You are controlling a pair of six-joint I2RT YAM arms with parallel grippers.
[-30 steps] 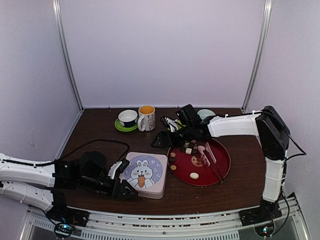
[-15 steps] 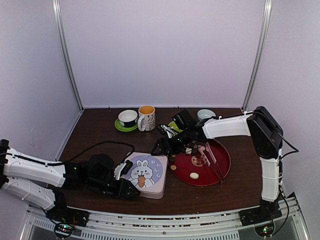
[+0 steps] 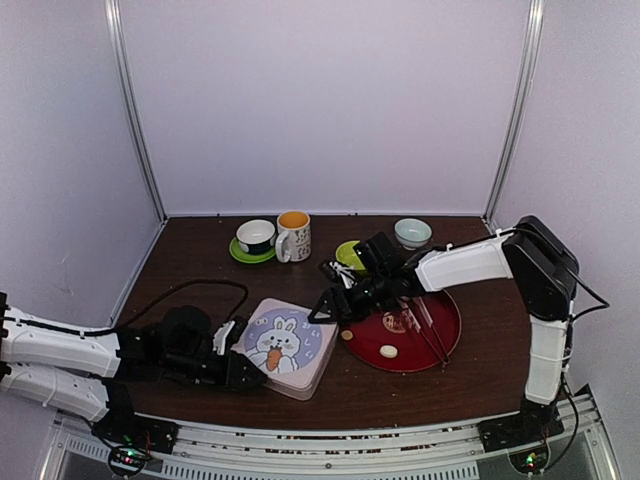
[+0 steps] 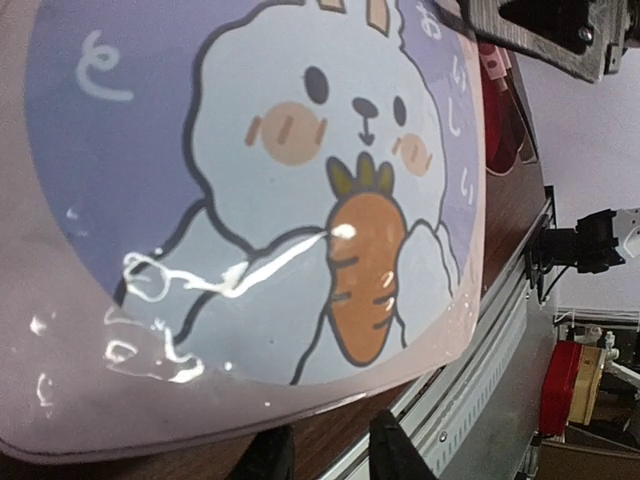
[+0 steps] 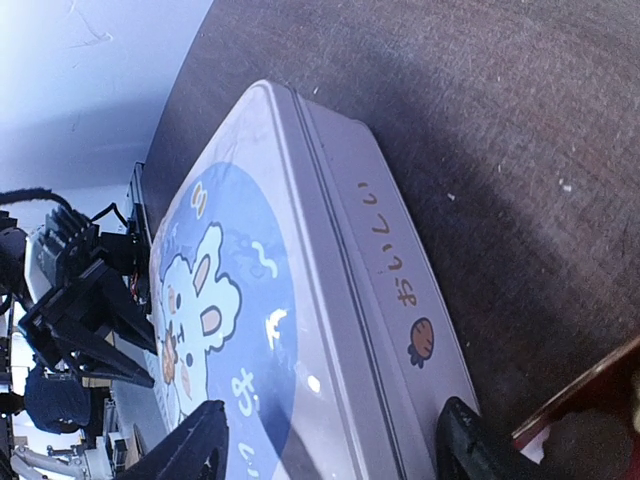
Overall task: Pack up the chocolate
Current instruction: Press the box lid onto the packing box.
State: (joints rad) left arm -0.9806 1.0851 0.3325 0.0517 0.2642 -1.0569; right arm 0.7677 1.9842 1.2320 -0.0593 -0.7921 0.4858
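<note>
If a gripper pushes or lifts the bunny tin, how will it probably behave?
The tin looks like rigid metal, so it should keep its shape. Its glossy lid shows bright glare, so a grip may slip on it. It is flat and wide, so a push would likely slide or turn it on the table, not tip it.

Chocolate (image 3: 388, 351): small loose pieces on red plate (image 3: 450, 325), right of frame centre. Cream-white oval near lower rim; tan round piece (image 3: 346, 336) at left rim.
</note>
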